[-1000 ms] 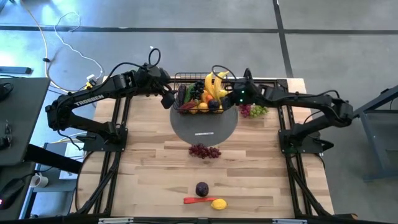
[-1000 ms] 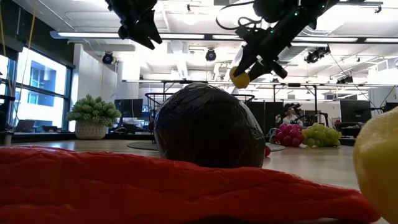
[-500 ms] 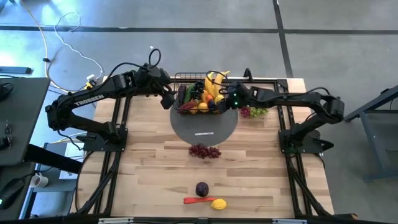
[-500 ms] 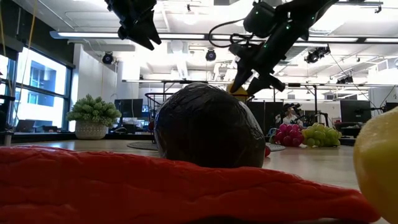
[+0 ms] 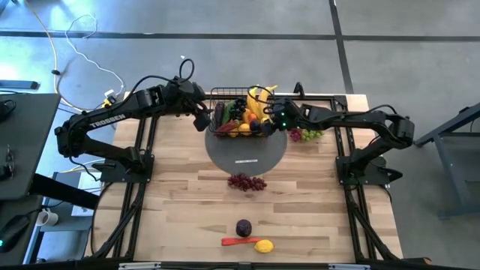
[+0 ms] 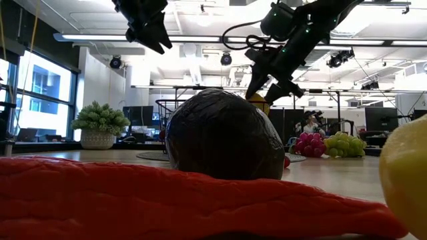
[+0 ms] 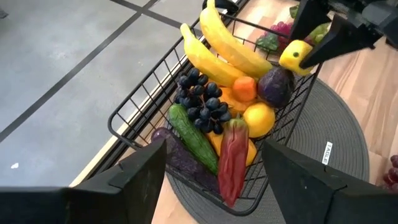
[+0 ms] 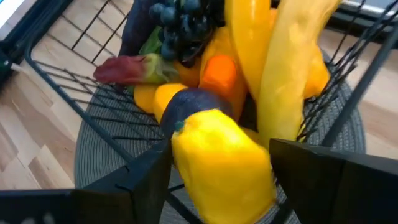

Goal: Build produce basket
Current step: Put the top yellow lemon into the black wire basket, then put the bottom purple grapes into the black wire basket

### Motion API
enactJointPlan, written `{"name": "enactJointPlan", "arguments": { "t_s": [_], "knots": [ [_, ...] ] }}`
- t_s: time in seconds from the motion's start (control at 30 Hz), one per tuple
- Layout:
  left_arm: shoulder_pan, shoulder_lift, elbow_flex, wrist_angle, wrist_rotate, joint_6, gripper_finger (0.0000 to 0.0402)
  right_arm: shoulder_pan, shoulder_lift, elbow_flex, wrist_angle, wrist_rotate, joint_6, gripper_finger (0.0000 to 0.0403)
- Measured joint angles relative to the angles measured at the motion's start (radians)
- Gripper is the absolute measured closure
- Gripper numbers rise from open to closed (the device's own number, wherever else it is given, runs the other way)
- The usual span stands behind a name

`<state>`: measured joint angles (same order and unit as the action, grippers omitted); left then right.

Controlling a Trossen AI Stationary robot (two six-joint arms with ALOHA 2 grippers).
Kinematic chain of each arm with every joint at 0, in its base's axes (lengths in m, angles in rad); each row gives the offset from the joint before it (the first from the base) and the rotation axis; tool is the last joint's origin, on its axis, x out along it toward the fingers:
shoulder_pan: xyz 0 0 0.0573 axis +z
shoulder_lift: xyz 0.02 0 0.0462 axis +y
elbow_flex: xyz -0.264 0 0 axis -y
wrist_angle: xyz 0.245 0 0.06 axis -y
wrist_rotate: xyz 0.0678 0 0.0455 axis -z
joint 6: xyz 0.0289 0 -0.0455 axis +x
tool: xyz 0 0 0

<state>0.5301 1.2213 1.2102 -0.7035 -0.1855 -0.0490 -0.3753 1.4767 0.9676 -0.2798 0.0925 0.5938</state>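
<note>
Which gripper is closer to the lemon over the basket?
Right. The right gripper has the lemon between its fingers above the basket rim; the left gripper hangs at the basket's opposite end.

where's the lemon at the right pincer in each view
high view: hidden under the right pincer at the basket's right edge.
low view: a yellow sliver below the right pincer, above the dark plum.
left wrist view: the lemon sits between the right pincer's fingers, over the basket's far rim.
right wrist view: large, front and centre, between the fingers.
Shared landmark: the bananas in the basket.
</note>
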Motion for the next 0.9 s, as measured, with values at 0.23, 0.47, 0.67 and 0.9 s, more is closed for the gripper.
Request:
{"name": "enactJointPlan", "arguments": {
  "t_s": [0.23, 0.47, 0.67, 0.9],
  "knots": [
    [0.000, 0.000, 0.000, -0.012, -0.005, 0.000, 0.0146, -0.054, -0.039, 0.000, 0.002, -0.018, 0.000, 0.0148],
    [0.000, 0.000, 0.000, -0.011, -0.018, 0.000, 0.0146, -0.079, -0.087, 0.000, 0.016, -0.042, -0.036, 0.0148],
    [0.001, 0.000, 0.004, -0.009, -0.119, -0.034, 0.0146, -0.077, -0.155, 0.000, 0.023, -0.043, -0.077, 0.0148],
    [-0.002, 0.000, 0.026, 0.013, -0.021, -0.079, 0.0146, -0.073, -0.209, 0.000, 0.037, -0.041, -0.083, 0.0148]
  ]
}}
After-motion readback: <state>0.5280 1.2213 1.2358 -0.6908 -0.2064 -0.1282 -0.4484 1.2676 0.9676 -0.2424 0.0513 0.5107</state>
